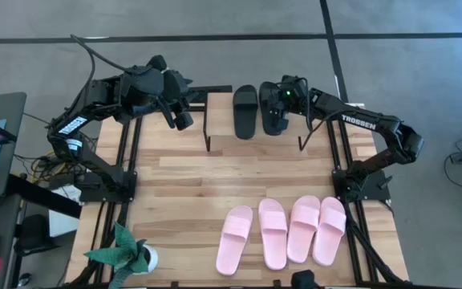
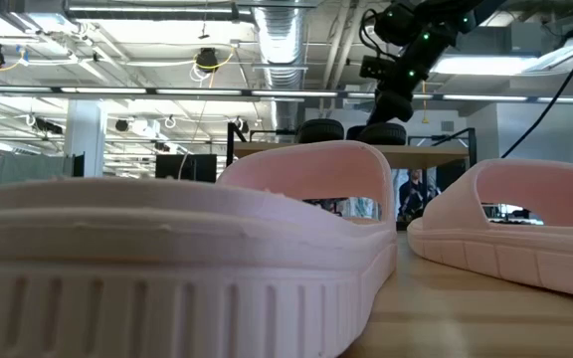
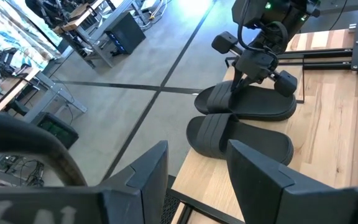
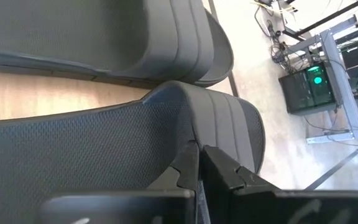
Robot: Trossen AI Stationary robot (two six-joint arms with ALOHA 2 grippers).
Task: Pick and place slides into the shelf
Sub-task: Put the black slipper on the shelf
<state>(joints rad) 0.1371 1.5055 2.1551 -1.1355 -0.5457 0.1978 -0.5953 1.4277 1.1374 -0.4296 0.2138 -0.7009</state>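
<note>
Two black slides lie side by side on the shelf (image 1: pixel 223 120) top, soles down: the left one (image 1: pixel 245 111) and the right one (image 1: pixel 275 114). My right gripper (image 1: pixel 282 98) stands over the right black slide (image 4: pixel 104 149) with its fingers closed at the strap. My left gripper (image 1: pixel 184 120) hovers open just left of the shelf's left end, touching nothing; its own view shows both black slides (image 3: pixel 235 137) ahead. Four pink slides (image 1: pixel 283 233) lie in a row at the table's near edge, soles down. My right gripper pinches the right black slide by the side edge of its strap (image 4: pixel 188 134), the fingers (image 3: pixel 237 82) coming from above and pointing down. The slide rests flat with its sole on the shelf top (image 4: pixel 55 96).
A small potted plant (image 1: pixel 127 255) stands at the table's near left corner. Bare wooden tabletop (image 1: pixel 215 177) lies between the shelf and the pink slides. The shelf's black legs (image 1: pixel 208 132) stand at its corners. Pink slides (image 2: pixel 217 259) fill the low view's foreground.
</note>
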